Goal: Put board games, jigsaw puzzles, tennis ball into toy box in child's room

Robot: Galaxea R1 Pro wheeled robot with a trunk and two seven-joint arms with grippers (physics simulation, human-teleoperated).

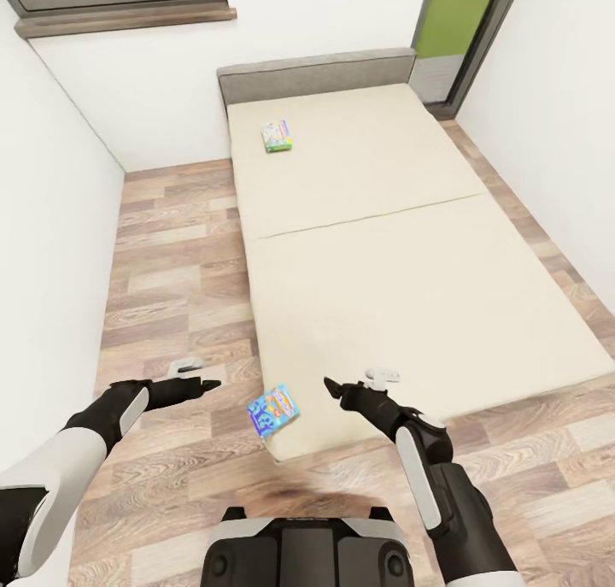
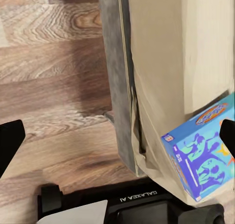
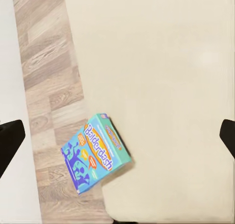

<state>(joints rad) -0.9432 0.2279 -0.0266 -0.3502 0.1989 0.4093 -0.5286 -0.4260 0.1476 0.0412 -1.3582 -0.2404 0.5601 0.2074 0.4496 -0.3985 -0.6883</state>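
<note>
The bed [image 1: 401, 254] wears matt cream cloth, smooth, with 1 seam across; its headboard [image 1: 316, 74] is grey fabric. The floor [image 1: 171, 262] is grained wood plank with a slight sheen. At the bed's near corner, a box [image 1: 273, 409] looks like glossy printed card. The walls [image 1: 51, 228] are flat matt white.

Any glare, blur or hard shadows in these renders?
Head view: even, flat light, soft shadow on the floor before the robot's base. Right wrist view: sharp, Balderdash box title readable. Left wrist view: no glare, the bed edge slightly soft.
</note>
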